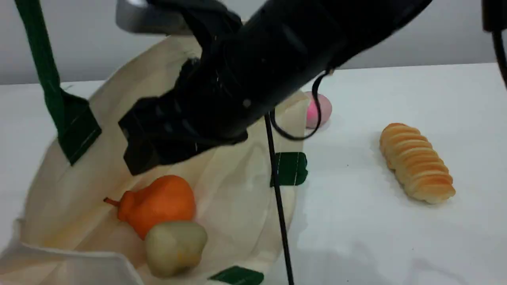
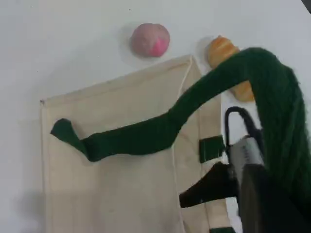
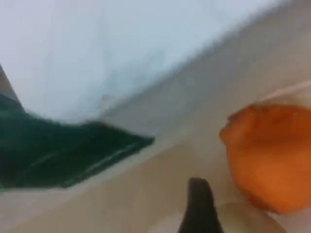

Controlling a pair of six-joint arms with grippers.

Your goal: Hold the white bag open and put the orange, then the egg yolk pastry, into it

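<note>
One orange (image 1: pixel 158 204), one egg yolk pastry (image 1: pixel 174 246) inside white bag (image 1: pixel 233 190), left fingers pinched on handle (image 2: pixel 146 138), right fingers' spread unclear

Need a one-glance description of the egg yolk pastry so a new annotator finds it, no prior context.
Find the big cream-white bag with green handles lying open on the table's left. Inside its mouth two rounded items touch: the orange and, just nearer the camera, the egg yolk pastry. It is the dull tan, egg-shaped lump, not the bright, stemmed fruit.
</note>
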